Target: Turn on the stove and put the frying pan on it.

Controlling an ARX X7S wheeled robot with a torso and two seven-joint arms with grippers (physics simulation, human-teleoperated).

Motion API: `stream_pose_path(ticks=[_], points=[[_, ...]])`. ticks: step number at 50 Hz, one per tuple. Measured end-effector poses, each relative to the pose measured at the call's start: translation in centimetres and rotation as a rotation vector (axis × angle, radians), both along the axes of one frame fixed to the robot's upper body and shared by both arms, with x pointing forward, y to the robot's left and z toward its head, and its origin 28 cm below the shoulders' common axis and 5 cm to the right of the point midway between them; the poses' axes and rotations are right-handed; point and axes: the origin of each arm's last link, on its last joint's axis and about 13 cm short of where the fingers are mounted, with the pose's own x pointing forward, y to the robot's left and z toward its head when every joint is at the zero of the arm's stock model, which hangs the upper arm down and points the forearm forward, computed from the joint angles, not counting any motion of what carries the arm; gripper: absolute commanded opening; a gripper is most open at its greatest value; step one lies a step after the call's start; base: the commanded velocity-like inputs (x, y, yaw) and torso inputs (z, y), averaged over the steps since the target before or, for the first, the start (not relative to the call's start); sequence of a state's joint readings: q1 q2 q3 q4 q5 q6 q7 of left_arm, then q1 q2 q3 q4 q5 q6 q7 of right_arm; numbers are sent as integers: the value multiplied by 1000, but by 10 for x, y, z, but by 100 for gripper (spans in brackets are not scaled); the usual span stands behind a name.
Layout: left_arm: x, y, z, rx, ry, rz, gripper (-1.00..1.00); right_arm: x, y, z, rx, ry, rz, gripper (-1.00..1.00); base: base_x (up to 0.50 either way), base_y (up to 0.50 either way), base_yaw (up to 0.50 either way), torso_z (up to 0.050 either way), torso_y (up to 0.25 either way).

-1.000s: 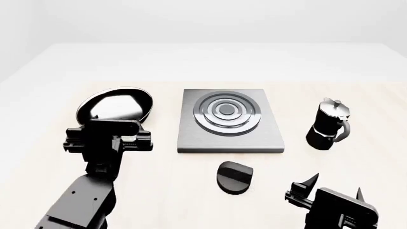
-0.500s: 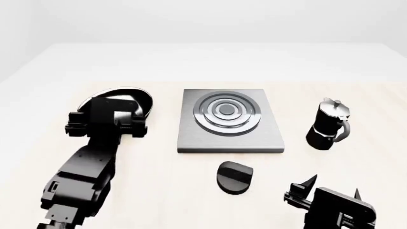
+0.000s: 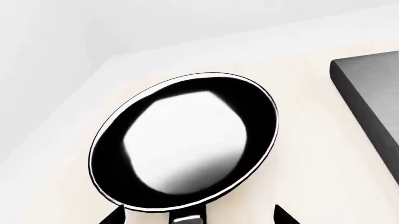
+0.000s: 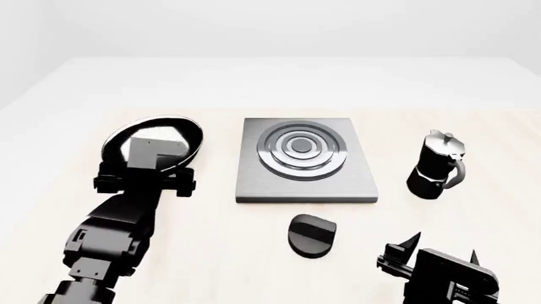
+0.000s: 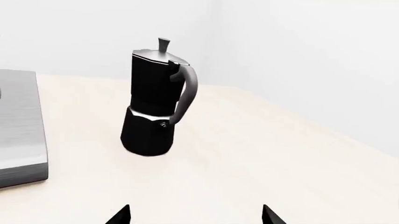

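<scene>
No text, label, brand or number can be read on the stove, pan, knob or moka pot; small markings, if any, may be too fine to show.

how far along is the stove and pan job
Early stage; nothing looks finished. The frying pan sits on the table left of the stove, whose burner is bare. In hand: the left tool is open, lined up either side of the pan's handle, not yet gripping. Left: grasp, lift the pan onto the burner, and turn the knob, which nothing touches. The right tool hangs open facing the moka pot.
</scene>
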State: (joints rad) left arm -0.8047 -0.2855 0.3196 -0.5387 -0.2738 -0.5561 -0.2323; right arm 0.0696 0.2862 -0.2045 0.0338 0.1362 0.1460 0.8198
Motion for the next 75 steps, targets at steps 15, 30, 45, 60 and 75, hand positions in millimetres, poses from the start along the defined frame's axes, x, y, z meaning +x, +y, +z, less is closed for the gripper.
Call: stream_pose_path(ticks=[15, 30, 45, 60, 75], points=[[3, 4, -9, 6, 89, 28, 100, 0, 0, -1, -2, 2, 1, 100, 0, 0, 0, 0, 0], [3, 8, -19, -22, 157, 42, 100, 0, 0, -1, -6, 4, 0, 100, 0, 0, 0, 0, 0], [4, 10, -20, -97, 214, 33, 100, 0, 0, -2, -12, 6, 2, 100, 0, 0, 0, 0, 0], [5, 11, -24, -149, 256, 52, 100, 0, 0, -2, -15, 8, 4, 100, 0, 0, 0, 0, 0], [5, 12, -30, -166, 283, 83, 100, 0, 1, -2, -24, 10, 3, 100, 0, 0, 0, 0, 0]])
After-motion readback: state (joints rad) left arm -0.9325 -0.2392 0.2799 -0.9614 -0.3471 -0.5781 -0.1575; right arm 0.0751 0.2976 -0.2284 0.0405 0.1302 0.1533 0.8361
